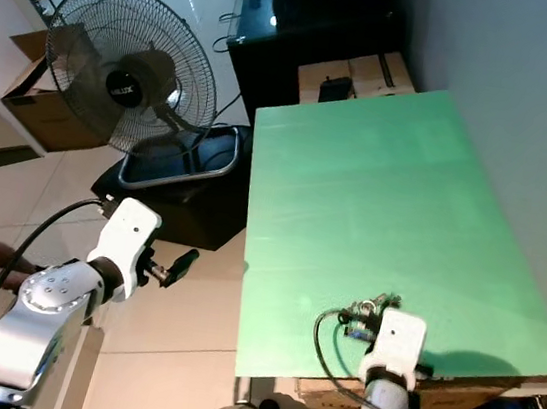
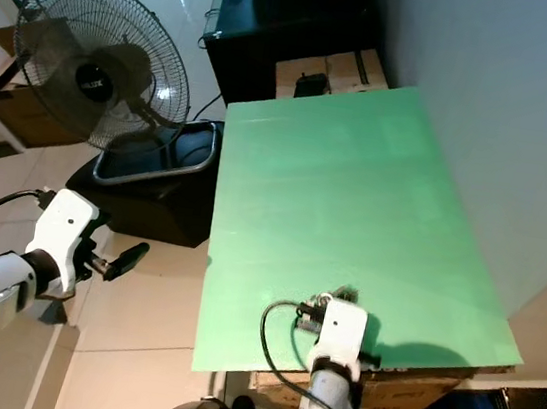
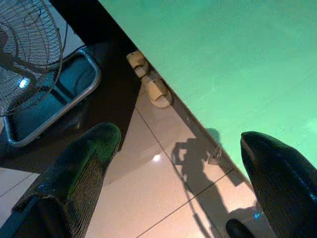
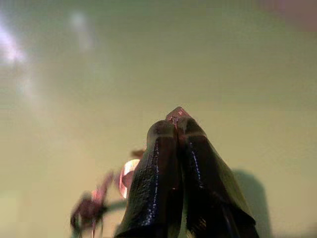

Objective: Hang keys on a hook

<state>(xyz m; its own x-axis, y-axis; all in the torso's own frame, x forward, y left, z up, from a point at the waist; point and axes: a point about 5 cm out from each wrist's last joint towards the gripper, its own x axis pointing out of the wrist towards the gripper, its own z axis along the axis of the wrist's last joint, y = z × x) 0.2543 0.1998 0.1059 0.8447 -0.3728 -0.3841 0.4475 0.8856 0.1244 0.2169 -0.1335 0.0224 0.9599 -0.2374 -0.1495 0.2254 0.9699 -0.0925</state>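
Green bench carries the keys near its front edge, pinched by the right gripper with fingers pressed together, while the left gripper hangs spread over the tiled floor beside a fan.

Table top flat mint green. Fan black wire grille. Floor tiles glossy beige. Gripper fingers black, keys coppery.
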